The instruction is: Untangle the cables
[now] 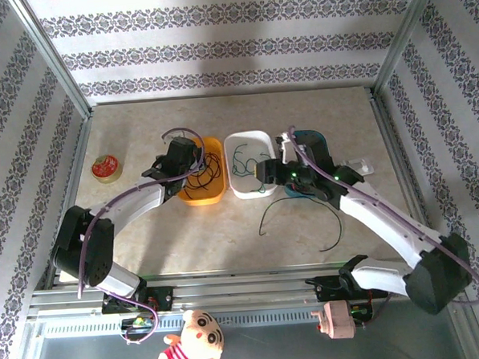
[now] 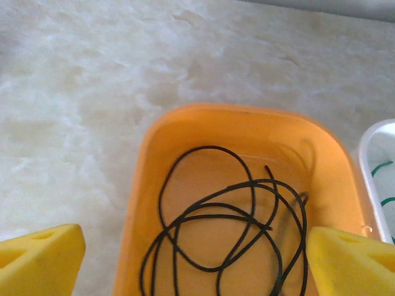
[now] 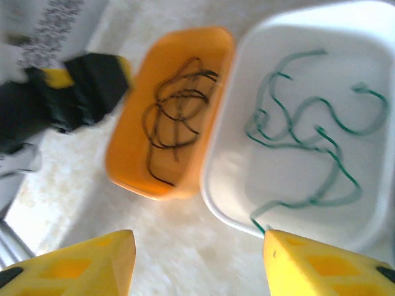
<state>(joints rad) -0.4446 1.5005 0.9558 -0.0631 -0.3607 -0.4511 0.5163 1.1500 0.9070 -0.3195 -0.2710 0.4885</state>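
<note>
Left fingers (image 2: 43, 259): yellow, at the two lower corners of the left wrist view, far apart.
Left gripper (image 2: 196, 253): spread wide and empty, hanging over the far left part of the orange tray (image 2: 141, 185).
Black cable (image 2: 247, 217): coiled in overlapping loops on the orange tray's floor, wholly inside it and clear of the fingers.
Green cable (image 3: 336, 159): lies in loose bends in the white tray (image 3: 225, 203); one end hangs over the near rim.
Loose black cable (image 1: 265, 214): on the table (image 1: 186, 238) in front of the white tray, curving out from under the right arm.
Second strand (image 1: 341, 229): thin and black, just right of it; whether the two join I cannot tell.
Right gripper (image 3: 197, 250): spread and empty, over the right part of the white tray.
Trays: orange and white sit side by side, close together; a blue tray (image 1: 322, 139) sits right of the white one, mostly hidden by the right arm, its contents unclear.
Red tin (image 1: 105, 167): well left of the orange tray.
Doll (image 1: 192, 339): below the near rail, between the arm bases.
</note>
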